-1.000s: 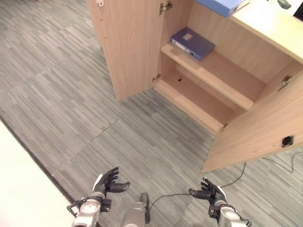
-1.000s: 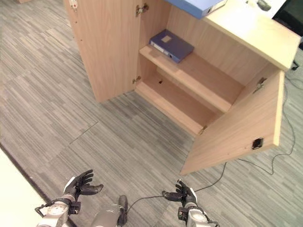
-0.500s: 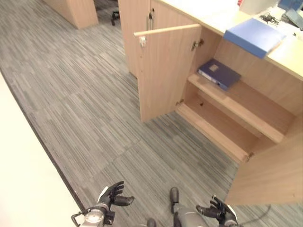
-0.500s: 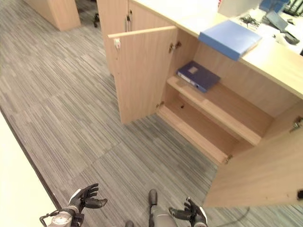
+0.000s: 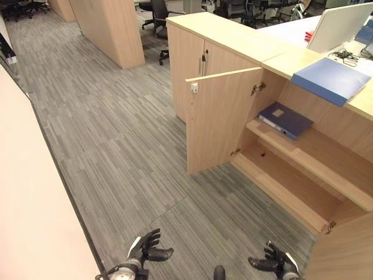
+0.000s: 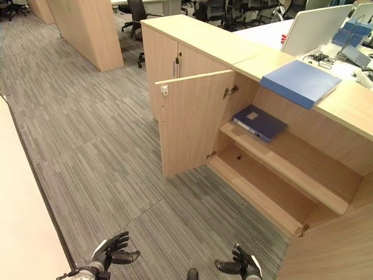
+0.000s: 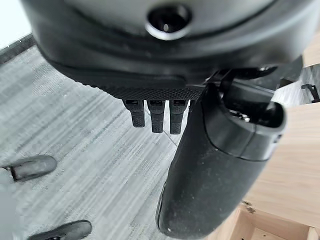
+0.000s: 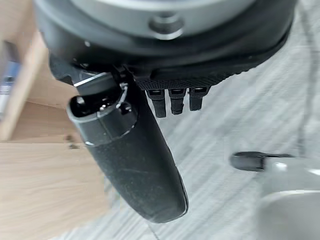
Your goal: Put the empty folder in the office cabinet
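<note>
A light blue folder (image 5: pixel 330 80) lies flat on the wooden top of the office cabinet (image 5: pixel 233 41), above the open compartment. Inside, a dark blue folder (image 5: pixel 285 119) rests flat on the upper shelf (image 6: pixel 291 166); the lower shelf is bare. The cabinet's left door (image 5: pixel 221 125) stands wide open. My left hand (image 5: pixel 145 251) and right hand (image 5: pixel 274 263) hover low over the grey carpet, well short of the cabinet. Both are open and hold nothing. The left wrist view shows straight fingers (image 7: pixel 157 117) over carpet, and so does the right wrist view (image 8: pixel 172 102).
The cabinet's right door (image 5: pixel 347 256) swings out at the lower right. A closed cabinet section (image 6: pixel 169 64) adjoins on the left. A monitor (image 5: pixel 341 26) stands on the desk behind, with office chairs (image 5: pixel 157 11) and a wooden partition (image 5: pixel 111 29) further back. A pale wall (image 5: pixel 29 204) runs along the left.
The camera has tilted upward, so the cabinet top, the light blue folder and the office behind have come into view. Both hands keep their open pose low in the picture.
</note>
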